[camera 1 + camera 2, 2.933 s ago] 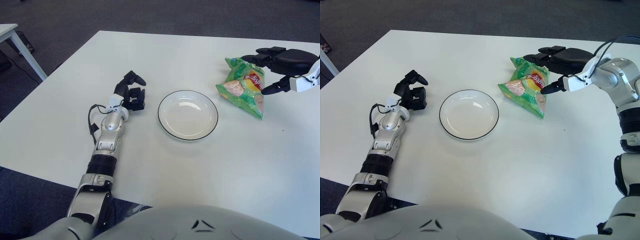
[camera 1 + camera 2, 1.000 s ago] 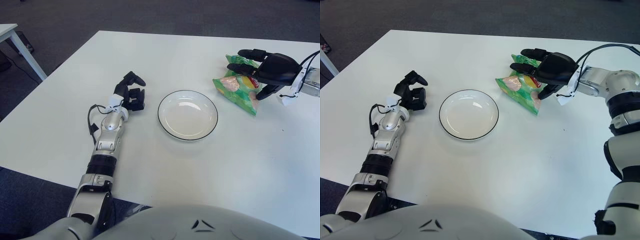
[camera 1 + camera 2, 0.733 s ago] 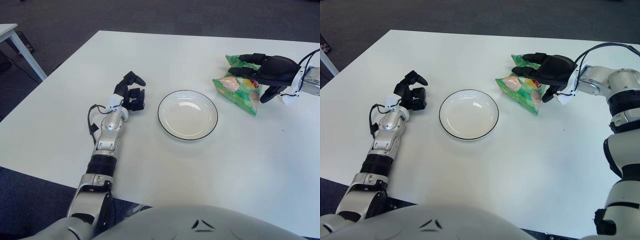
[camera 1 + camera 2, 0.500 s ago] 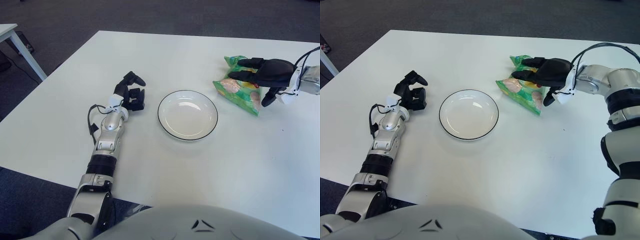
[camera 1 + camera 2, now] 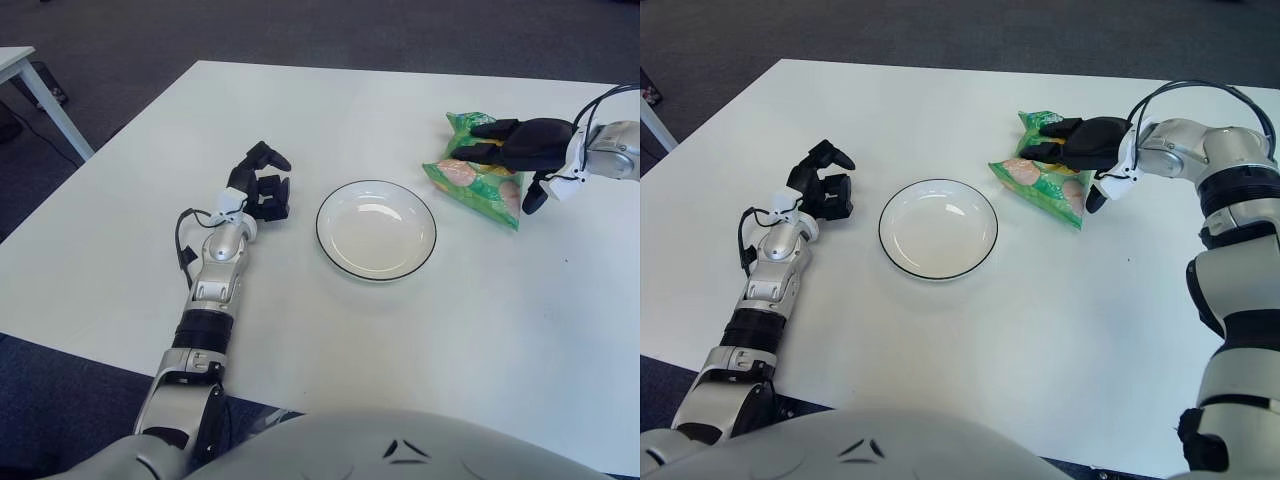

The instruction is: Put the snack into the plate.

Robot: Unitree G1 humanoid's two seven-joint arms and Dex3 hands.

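Note:
The snack, a green chip bag (image 5: 468,182), lies on the white table just right of the empty white plate with a dark rim (image 5: 376,230). My right hand (image 5: 503,165) reaches in from the right edge. Its black fingers lie across the top of the bag and the thumb presses the bag's right lower corner, but the hand is not yet closed on the bag. The bag still rests on the table. My left hand (image 5: 264,185) is parked on the table left of the plate, fingers curled, holding nothing.
The white table (image 5: 450,330) spreads wide in front of and behind the plate. Its far edge runs along the top of the view, with dark carpet beyond. A corner of another white table (image 5: 20,70) stands at the far left.
My right hand has turned palm down and its fingers have dropped from above the bag onto its top, the thumb closing in at the right. The bag shifted slightly. The left hand has not moved.

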